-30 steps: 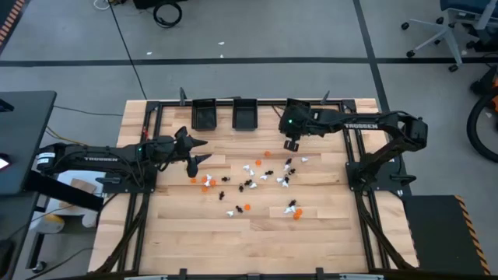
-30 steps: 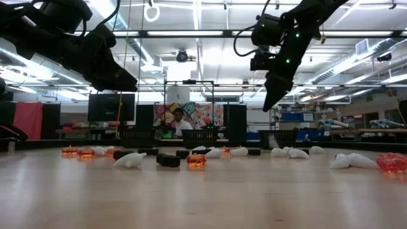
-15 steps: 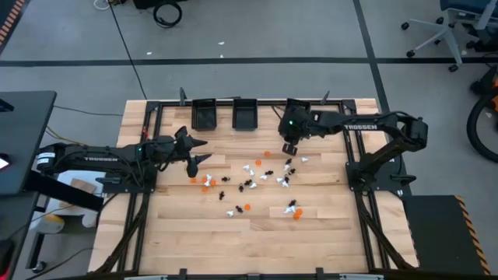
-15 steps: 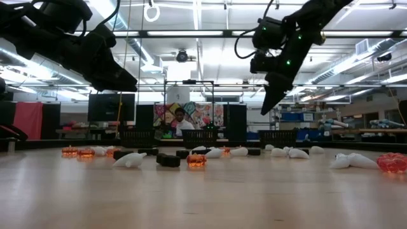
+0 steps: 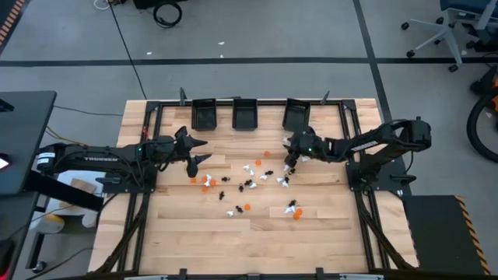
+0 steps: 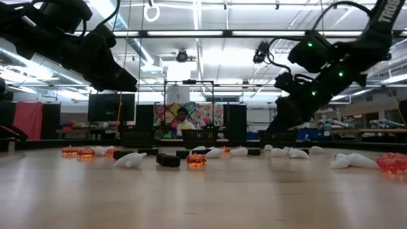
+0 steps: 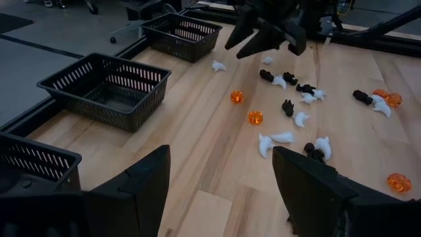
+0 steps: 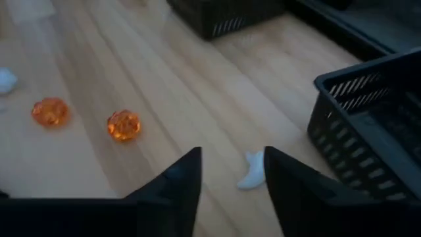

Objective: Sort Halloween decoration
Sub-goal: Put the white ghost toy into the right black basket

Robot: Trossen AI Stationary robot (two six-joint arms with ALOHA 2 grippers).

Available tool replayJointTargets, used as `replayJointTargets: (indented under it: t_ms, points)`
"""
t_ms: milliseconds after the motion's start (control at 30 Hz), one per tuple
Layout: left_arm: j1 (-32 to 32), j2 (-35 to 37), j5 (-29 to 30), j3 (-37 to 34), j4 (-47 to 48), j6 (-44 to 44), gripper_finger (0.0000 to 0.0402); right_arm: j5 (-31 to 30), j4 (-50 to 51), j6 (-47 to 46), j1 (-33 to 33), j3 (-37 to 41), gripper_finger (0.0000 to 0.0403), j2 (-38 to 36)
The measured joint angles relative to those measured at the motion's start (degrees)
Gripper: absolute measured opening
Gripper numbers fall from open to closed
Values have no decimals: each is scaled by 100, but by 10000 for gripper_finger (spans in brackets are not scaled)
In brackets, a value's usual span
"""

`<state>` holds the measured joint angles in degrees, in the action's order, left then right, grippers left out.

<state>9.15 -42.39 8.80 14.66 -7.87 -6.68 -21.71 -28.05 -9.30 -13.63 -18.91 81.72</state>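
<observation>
My right gripper [image 8: 227, 181], fingers apart and empty, hangs low over a white trinket [image 8: 252, 172] beside the black bin [image 8: 368, 131]; next I judge: descend, straddle, pinch it.

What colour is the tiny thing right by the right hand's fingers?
White; the trinket shows best in the right wrist view.

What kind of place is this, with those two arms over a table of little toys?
It looks like a robotics lab or workshop. A framed wooden table stands on a grey taped floor, an office chair sits off to one side, and beyond the table the low view shows a big open room with ceiling strip lights.
</observation>
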Motion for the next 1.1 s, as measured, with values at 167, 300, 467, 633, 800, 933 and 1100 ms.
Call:
replayJointTargets:
  t_ms: [167, 300, 467, 633, 800, 933, 1100]
  points:
    - [0, 0, 0, 0, -41, 23, 254, -119, -1474, 138, -24, 386, 248, 604]
    - [0, 0, 1, 0, -45, 22, 254, -190, -2203, 286, -39, 392, 276, 1400]
    - [0, 2, 0, 0, -42, -87, 254, -588, -3011, 486, -46, 393, 275, 1962]
    - [0, 0, 0, 0, -43, -31, 254, -511, -3433, 422, -198, 384, 261, 2391]
    - [0, 0, 0, 0, -43, -22, 254, -46, -4057, 444, -391, 384, 246, 2760]
    - [0, 1, 0, -1, -43, -20, 254, 292, -4178, 227, -467, 382, 228, 2934]
    - [0, 0, 1, 0, -45, -17, 254, 397, -4129, 221, -379, 382, 186, 2923]
